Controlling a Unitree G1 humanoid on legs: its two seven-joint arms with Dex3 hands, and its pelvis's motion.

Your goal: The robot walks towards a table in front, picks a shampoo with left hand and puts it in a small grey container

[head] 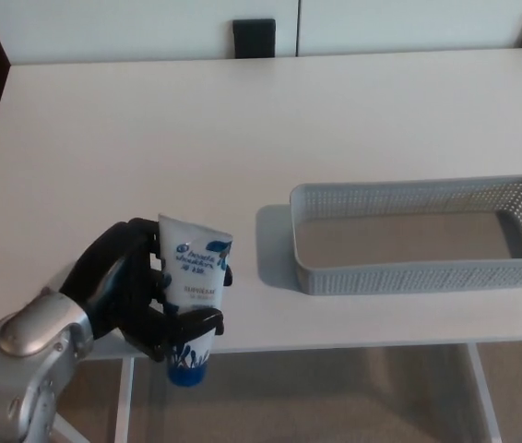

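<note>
Left hand [136, 291] fingers [190, 322] clamped around the shampoo tube [194, 277] at the table [243, 138] front edge, long axis near upright, cap down, well left of grey container [418, 275].
</note>
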